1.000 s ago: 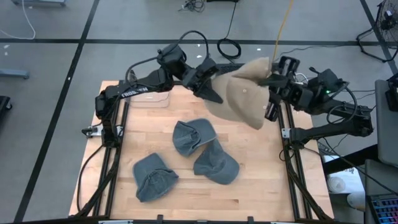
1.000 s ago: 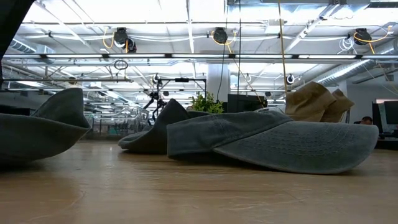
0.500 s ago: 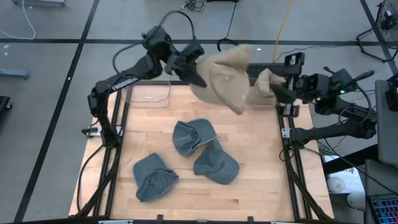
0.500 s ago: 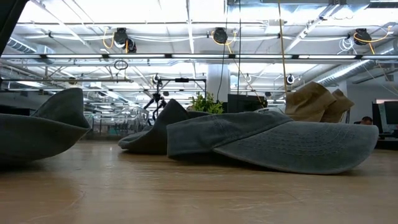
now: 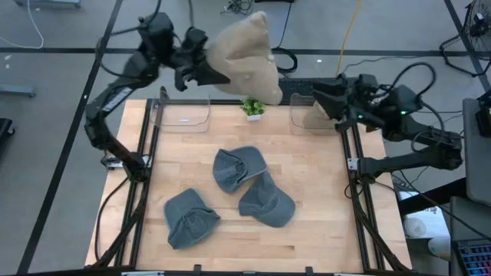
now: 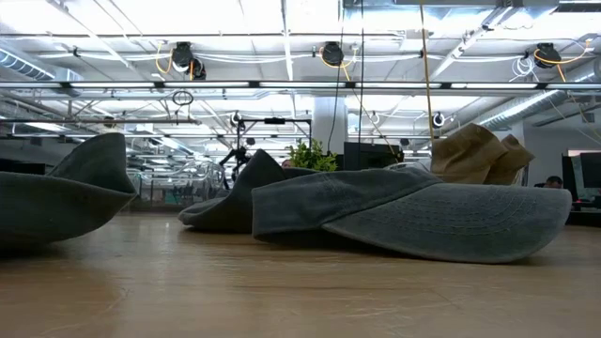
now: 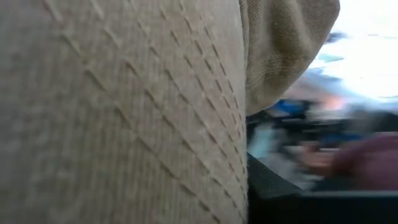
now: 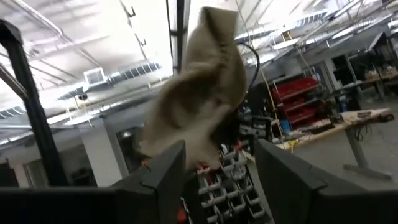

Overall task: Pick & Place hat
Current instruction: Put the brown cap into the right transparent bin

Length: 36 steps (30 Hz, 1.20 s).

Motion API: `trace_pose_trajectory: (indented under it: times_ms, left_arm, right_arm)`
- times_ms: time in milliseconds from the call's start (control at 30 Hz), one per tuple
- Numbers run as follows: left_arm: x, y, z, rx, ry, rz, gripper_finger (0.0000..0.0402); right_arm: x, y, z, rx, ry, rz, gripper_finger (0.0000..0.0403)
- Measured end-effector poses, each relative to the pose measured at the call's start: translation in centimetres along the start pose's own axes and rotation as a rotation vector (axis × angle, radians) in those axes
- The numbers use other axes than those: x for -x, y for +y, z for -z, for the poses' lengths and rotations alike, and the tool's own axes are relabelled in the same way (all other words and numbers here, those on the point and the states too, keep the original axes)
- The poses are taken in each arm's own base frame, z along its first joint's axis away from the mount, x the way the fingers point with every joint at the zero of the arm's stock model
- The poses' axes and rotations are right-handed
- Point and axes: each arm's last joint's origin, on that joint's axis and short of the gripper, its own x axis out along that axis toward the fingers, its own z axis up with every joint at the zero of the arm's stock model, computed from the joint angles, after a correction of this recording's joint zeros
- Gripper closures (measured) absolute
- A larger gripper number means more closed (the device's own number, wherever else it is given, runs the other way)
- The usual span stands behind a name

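Note:
A tan hat [image 5: 244, 54] hangs high above the table's far edge, with my left gripper [image 5: 205, 73] shut on it; its quilted cloth [image 7: 118, 112] fills the left wrist view. My right gripper [image 5: 321, 98] stands open at the far right, apart from the hat. In its own view the hat [image 8: 199, 93] shows beyond the spread fingers of that gripper [image 8: 217, 180]. Three grey hats lie on the wooden table: one in the middle [image 5: 238, 167], one nearer [image 5: 267, 201], one near left [image 5: 190, 217]. My left gripper holds the tan hat by its left-hand part [image 5: 216, 70], coming at it about level from the table's left. The hat's cloth hides the fingers, so which layers they have does not show. The hat is lifted clear, bulging out toward the right.
Two clear bins stand at the far edge, one left [image 5: 184, 115] and one right [image 5: 307, 116], with a small green plant [image 5: 253, 107] between them. The grey hats [image 6: 413, 211] fill the low view. Tan cloth shapes [image 6: 479, 155] show behind them.
My right gripper has opened, let go of the tan hat and rolled at the wrist. My left gripper has carried the hat up and toward the table's far left, rolling as it went. The hat now hangs from the left gripper alone, clear of the right one.

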Motion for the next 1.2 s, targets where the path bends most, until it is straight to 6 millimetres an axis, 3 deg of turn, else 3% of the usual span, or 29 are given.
trace_pose_trajectory:
  times_ms: [233, 533, 667, 867, 1067, 1200]
  left_arm:
    - [3.7, -4.9, 2.9, -0.181, 0.166, -0.463, 0.0387]
    - [4.2, -9.9, 4.9, -0.337, 0.311, -0.604, 0.0387]
    - [4.2, -10.8, 5.7, -0.369, 0.386, -0.659, 0.0387]
    - [3.8, -11.3, 6.2, -0.362, 0.427, -0.634, 0.0387]
    - [3.3, -11.7, 6.5, -0.368, 0.431, -0.581, 0.0387]
    - [2.9, -11.2, 8.2, -0.373, 0.496, -0.683, 0.0387]
  right_arm:
    - [-2.3, -0.9, 2.4, 0.033, 0.079, 0.036, 0.0211]
    - [-4.8, -2.7, 5.0, -0.108, 0.158, 0.07, 0.0104]
    - [-5.6, -3.4, 6.0, -0.183, 0.214, 0.038, 0.0087]
    - [-6.6, -3.8, 7.2, -0.123, 0.232, 0.043, 0.0087]
    - [-7.9, -4.0, 7.8, 0.091, 0.109, 0.112, 0.0087]
    - [-8.4, -3.8, 7.9, 0.008, 0.081, 0.028, 0.0087]
